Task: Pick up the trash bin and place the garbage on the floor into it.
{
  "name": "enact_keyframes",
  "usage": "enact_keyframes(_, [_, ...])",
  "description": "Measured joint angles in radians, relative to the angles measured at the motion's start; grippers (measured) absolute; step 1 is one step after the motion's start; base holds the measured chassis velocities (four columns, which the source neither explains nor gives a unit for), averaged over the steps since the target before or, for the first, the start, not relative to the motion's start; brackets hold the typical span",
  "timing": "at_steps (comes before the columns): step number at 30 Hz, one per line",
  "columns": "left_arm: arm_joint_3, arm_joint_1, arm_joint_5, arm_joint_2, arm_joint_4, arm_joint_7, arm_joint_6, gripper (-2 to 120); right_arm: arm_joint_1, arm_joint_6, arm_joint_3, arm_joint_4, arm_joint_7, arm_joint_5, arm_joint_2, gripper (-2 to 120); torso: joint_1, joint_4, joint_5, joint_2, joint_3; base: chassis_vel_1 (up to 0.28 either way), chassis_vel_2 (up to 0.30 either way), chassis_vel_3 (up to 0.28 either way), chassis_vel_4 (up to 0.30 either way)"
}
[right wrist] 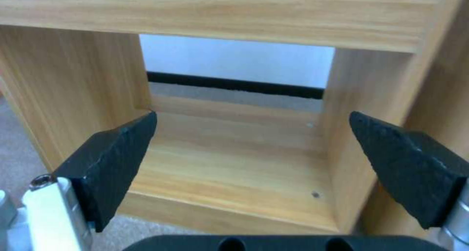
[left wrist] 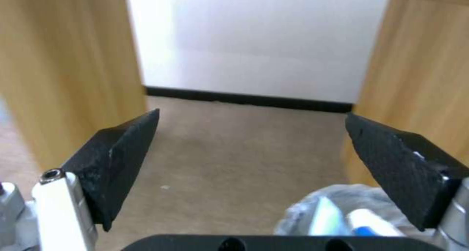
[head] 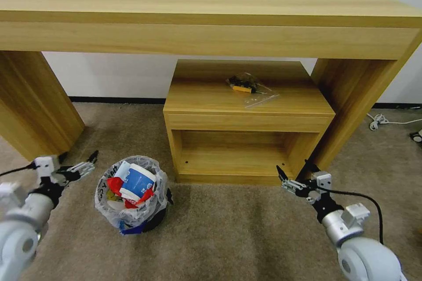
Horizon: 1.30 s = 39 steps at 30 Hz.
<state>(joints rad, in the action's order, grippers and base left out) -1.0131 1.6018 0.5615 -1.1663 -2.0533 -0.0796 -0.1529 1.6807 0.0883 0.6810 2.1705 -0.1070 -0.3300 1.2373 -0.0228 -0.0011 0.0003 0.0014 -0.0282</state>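
The trash bin (head: 132, 194) stands on the floor (head: 228, 237) at lower left of the head view, stuffed with garbage (head: 134, 183). Just left of it, the left gripper (head: 79, 161) hovers wide open and empty. At lower right, the right gripper (head: 293, 172) gapes empty before the small wooden cabinet (head: 246, 114).

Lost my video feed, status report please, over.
Left claw open, empty, beside the trash bin. Right claw open, empty, facing the small cabinet. Bin upright on the floor, full of garbage. Nothing in the way.
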Motion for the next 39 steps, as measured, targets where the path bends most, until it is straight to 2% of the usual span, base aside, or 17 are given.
enact_keyframes(3, [-0.016, 0.063, -0.088, -0.120, -0.026, -0.058, 0.075, 100, 0.090, -0.027, 0.042, 0.055, -0.003, 0.031, 0.047, 100, 0.000, 0.0005, -0.0004, 0.000, 0.000, 0.000, 0.000, 0.000, 0.000])
enact_keyframes(4, [-0.016, 0.063, -0.088, -0.120, -0.026, -0.058, 0.075, 100, 0.090, -0.027, 0.042, 0.055, -0.003, 0.031, 0.047, 100, 0.000, 0.0005, -0.0004, 0.000, 0.000, 0.000, 0.000, 0.000, 0.000])
enact_keyframes(6, [-0.011, 0.124, -0.111, -0.196, -0.055, -0.098, 0.123, 100, 0.169, -0.073, 0.084, 0.094, -0.028, 0.060, 0.083, 100, 0.000, 0.0002, 0.0000, 0.000, 0.000, 0.000, 0.000, 0.000, 0.000])
enact_keyframes(7, [-0.011, 0.124, -0.111, -0.196, -0.055, -0.098, 0.123, 100, 0.169, -0.073, 0.084, 0.094, -0.028, 0.060, 0.083, 100, 0.000, 0.0002, 0.0000, 0.000, 0.000, 0.000, 0.000, 0.000, 0.000])
enact_keyframes(10, [0.013, 0.192, -0.109, -0.263, -0.099, -0.127, 0.170, 100, 0.263, -0.149, 0.128, 0.137, -0.042, 0.106, 0.133, 100, 0.000, 0.0003, 0.0001, 0.000, 0.000, 0.000, 0.000, 0.000, 0.000])
enact_keyframes(13, [0.024, 0.226, -0.104, -0.274, -0.117, -0.153, 0.184, 100, 0.311, -0.191, 0.144, 0.164, -0.044, 0.119, 0.156, 100, 0.000, 0.0000, -0.0001, 0.000, 0.000, 0.000, 0.000, 0.000, 0.000])
enact_keyframes(16, [0.032, 0.257, -0.076, -0.258, -0.126, -0.173, 0.185, 100, 0.343, -0.210, 0.151, 0.184, -0.044, 0.123, 0.164, 100, 0.000, 0.0003, -0.0002, 0.000, 0.000, 0.000, 0.000, 0.000, 0.000])
enact_keyframes(18, [0.052, 0.297, 0.001, -0.188, -0.132, -0.183, 0.171, 100, 0.381, -0.234, 0.159, 0.208, -0.040, 0.127, 0.163, 100, 0.000, 0.0005, -0.0001, 0.000, 0.000, 0.000, 0.000, 0.000, 0.000])
enact_keyframes(19, [0.052, 0.297, 0.001, -0.188, -0.132, -0.183, 0.171, 100, 0.381, -0.234, 0.159, 0.208, -0.040, 0.127, 0.163, 100, 0.000, 0.0005, -0.0001, 0.000, 0.000, 0.000, 0.000, 0.000, 0.000])
enact_keyframes(23, [0.074, 0.341, 0.064, -0.039, -0.132, -0.187, 0.198, 100, 0.450, -0.275, 0.168, 0.236, -0.031, 0.128, 0.145, 100, 0.000, 0.0000, -0.0003, 0.000, 0.000, 0.000, 0.000, 0.000, 0.000])
enact_keyframes(26, [0.082, 0.343, 0.050, -0.014, -0.132, -0.173, 0.214, 100, 0.465, -0.292, 0.158, 0.237, -0.007, 0.146, 0.144, 100, 0.000, 0.0000, -0.0003, 0.000, 0.000, 0.000, 0.000, 0.000, 0.000])
enact_keyframes(39, [0.087, 0.337, 0.033, -0.013, -0.129, -0.154, 0.217, 100, 0.463, -0.299, 0.150, 0.233, 0.011, 0.160, 0.144, 100, 0.000, 0.0003, -0.0003, 0.000, 0.000, 0.000, 0.000, 0.000, 0.000])
